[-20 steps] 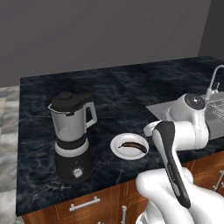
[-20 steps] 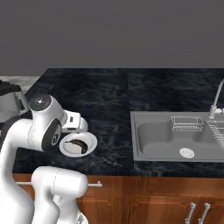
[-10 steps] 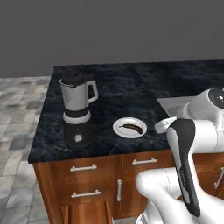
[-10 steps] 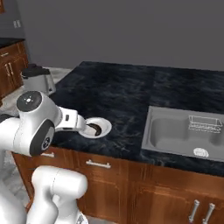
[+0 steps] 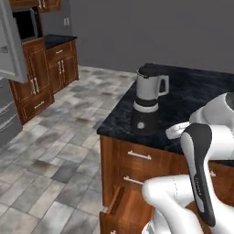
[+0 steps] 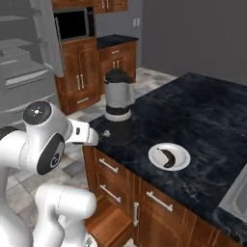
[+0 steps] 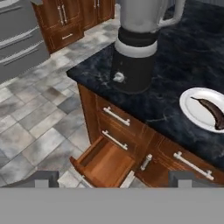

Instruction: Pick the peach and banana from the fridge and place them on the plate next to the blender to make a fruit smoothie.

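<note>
The banana (image 6: 167, 157) lies on the white plate (image 6: 179, 163) beside the blender (image 6: 118, 105). The gripper (image 7: 113, 178) is spread and empty. An open bottom drawer (image 7: 103, 162) could snag the base heading to the fridge (image 6: 26, 72).

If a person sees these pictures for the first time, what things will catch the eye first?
The blender stands tall at the corner of the black counter, and beside it the dark banana lies alone on the white plate. Below the counter edge, a wooden drawer stands pulled open. At the far left, the grey fridge has its door open.
</note>
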